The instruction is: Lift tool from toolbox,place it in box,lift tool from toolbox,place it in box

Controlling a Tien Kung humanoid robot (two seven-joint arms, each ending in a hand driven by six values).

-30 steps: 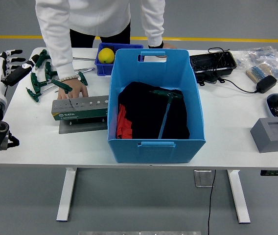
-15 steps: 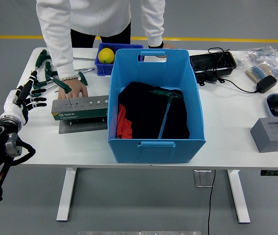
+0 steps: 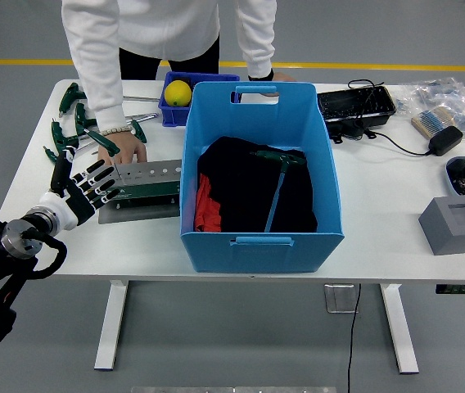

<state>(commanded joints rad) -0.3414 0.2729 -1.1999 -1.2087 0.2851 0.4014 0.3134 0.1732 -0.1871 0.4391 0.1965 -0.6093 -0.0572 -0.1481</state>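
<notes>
Head view: left hand, fingers spread, covers the toolbox's label.

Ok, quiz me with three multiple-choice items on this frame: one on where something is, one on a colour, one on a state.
1. Where does the green T-handle tool with the long shaft lie?
A. Inside the blue box, on dark cloth
B. On the grey block
C. In the small blue bin

2. What colour is the round fruit in the small blue bin?
A. Red
B. Yellow
C. Green

3. What is the left hand doing?
A. Gripping a tool above the box
B. Resting on the table's right end
C. Fingers spread, holding nothing, at the left end of the grey tool holder

Answers: 1 A, its shaft rests across the black cloth within the box walls. 2 B, it is plainly yellow. 3 C, the fingers fan out by the holder with nothing between them.
</notes>
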